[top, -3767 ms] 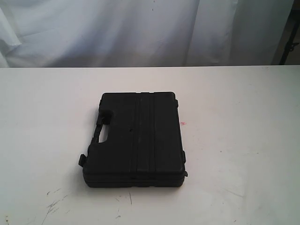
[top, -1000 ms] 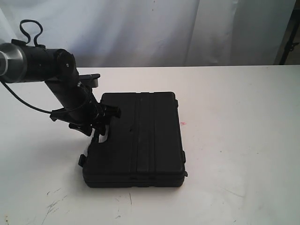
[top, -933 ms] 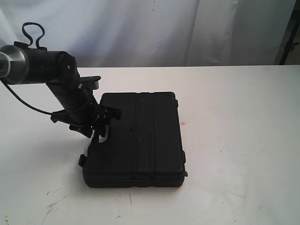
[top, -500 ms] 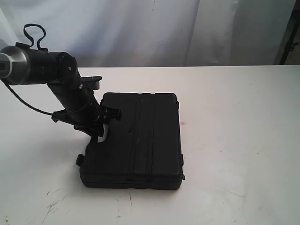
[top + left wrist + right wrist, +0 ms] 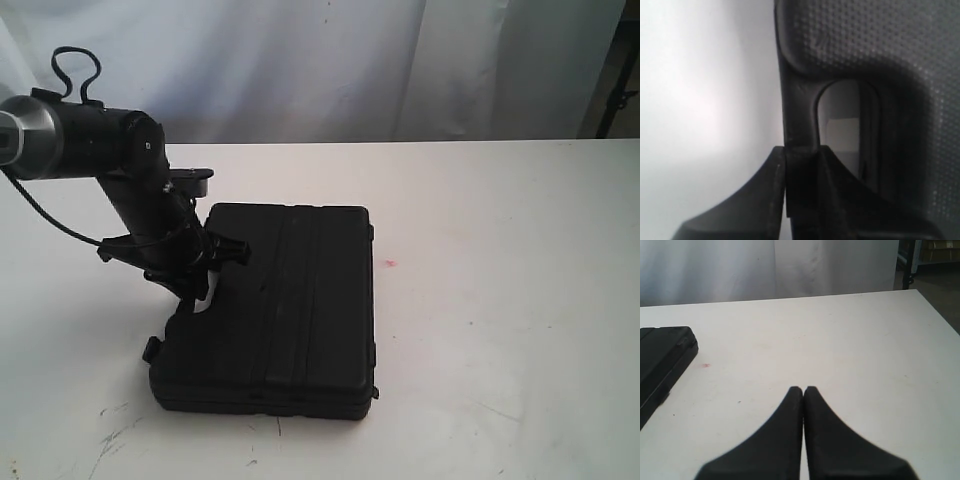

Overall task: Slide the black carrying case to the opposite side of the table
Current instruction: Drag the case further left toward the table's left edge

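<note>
Left gripper seemingly clamped on case handle, right gripper pinched closed, bare surface beyond case's right edge.

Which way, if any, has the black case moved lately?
Yes: the case has slid left and nearer the camera, widening its gap from the red spot on the table.

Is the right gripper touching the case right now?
No, the right gripper hangs shut over the white table, well apart from the case.
</note>
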